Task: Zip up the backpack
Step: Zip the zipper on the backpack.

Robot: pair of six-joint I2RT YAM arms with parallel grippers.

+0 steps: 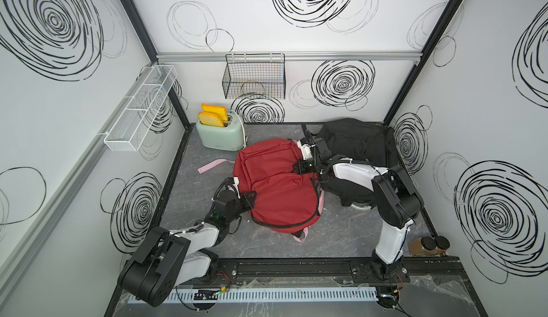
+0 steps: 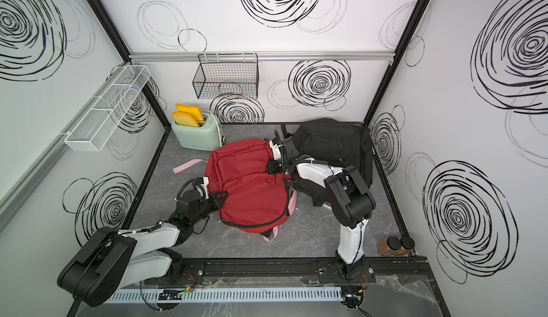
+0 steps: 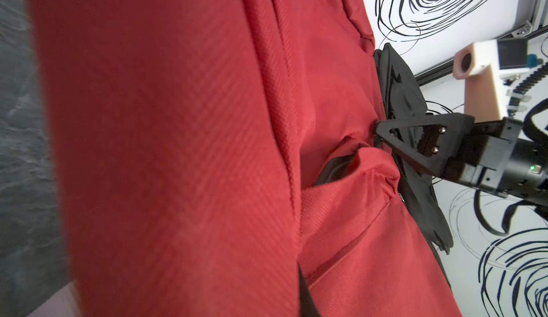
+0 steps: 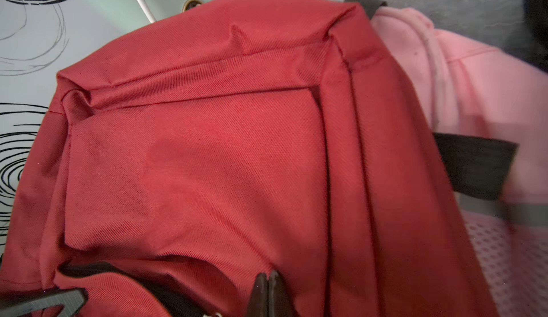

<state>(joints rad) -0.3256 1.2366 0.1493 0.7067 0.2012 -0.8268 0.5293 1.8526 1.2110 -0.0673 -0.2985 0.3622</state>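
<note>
**Though pressed from two sides, the red backpack (image 1: 275, 188) gapes open**

Being limp, light cloth that bunches easily, it lies in the middle and needs one edge held taut. Nearest, the left gripper (image 1: 249, 197) is nearly closed against its left edge. Farther, the right gripper (image 1: 298, 167) is closed tight, tips in a pucker beside the open zipper gap (image 3: 335, 167). The pull, likely the best hold, is hidden.

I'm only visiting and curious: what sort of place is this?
Likely a robot test booth, not a home: scribble-patterned walls box in a small table, two robot arms sit on a front rail, with a toaster and red backpack as props.
</note>
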